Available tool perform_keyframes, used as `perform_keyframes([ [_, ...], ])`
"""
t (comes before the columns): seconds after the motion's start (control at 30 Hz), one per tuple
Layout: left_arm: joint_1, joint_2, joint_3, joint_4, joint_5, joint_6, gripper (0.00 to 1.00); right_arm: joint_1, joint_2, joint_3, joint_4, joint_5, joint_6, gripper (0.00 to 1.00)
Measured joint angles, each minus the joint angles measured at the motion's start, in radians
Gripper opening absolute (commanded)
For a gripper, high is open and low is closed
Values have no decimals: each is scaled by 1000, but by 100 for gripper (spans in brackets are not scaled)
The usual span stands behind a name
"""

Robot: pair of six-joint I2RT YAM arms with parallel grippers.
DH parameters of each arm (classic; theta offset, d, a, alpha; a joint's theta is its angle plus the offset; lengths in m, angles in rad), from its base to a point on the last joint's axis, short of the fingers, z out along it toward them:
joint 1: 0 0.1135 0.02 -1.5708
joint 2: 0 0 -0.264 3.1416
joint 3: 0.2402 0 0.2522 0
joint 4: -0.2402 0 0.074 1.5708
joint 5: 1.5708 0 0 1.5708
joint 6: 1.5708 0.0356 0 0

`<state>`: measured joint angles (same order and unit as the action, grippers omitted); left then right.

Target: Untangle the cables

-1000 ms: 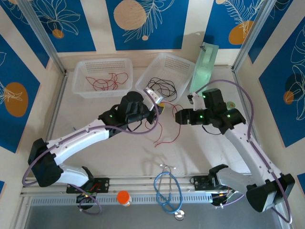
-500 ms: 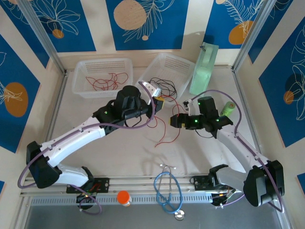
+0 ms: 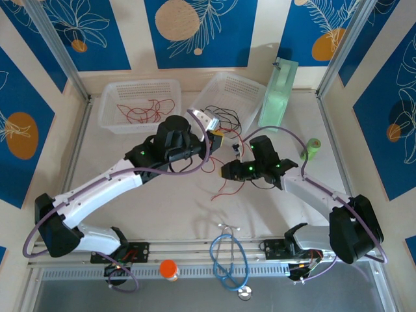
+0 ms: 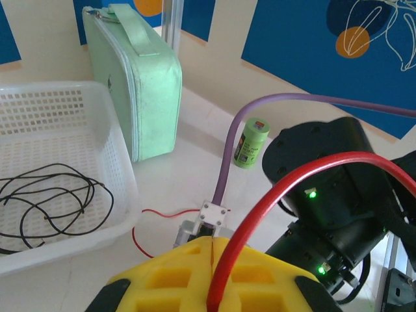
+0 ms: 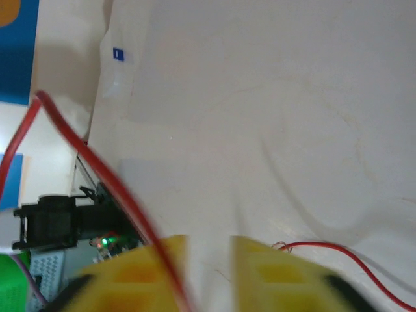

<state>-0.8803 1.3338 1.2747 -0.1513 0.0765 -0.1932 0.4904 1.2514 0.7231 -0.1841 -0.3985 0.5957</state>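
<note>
Pinching red cable [image 4: 259, 218], left fingers [image 4: 175, 273]; green bottle [image 4: 251, 143] (label illegible) beyond.

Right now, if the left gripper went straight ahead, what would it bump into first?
Most likely the right arm. The left gripper, shut on a red wire, points at that arm's wrist just ahead. Depth is hard to judge, so it might slip past beside it.
</note>
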Motion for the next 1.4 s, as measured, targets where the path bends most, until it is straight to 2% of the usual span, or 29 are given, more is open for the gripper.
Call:
perform_keyframes([
  [0.2, 0, -19, 53, -30, -71, 43, 0, 2, -16, -31, 1, 39, 33, 0],
  [0.47, 4, -18, 168, -48, -306, 213, 0, 18, -18, -108, 41, 39, 78, 0],
  [0.7, 21, 17, 169, -11, -434, 321, 0, 32, -18, -110, 65, 1, 69, 1],
  [0.77, 29, 28, 169, 2, -456, 340, 0, 32, -18, -109, 63, -3, 60, 34],
  [0.83, 41, 40, 172, 15, -474, 357, 0, 31, -25, -109, 51, -2, 56, 56],
  [0.93, 74, 65, 189, 29, -494, 372, 0, 18, -69, -109, 23, -2, 46, 72],
  [1.0, 104, 82, 206, 39, -503, 383, 0, 6, -117, -109, 0, 2, 37, 76],
  [1.27, 254, 126, 245, 111, -526, 414, 0, -74, -334, -162, -110, 6, 18, 75],
  [1.4, 343, 185, 282, 209, -553, 451, 0, -102, -424, -222, -195, 10, 23, 75],
])
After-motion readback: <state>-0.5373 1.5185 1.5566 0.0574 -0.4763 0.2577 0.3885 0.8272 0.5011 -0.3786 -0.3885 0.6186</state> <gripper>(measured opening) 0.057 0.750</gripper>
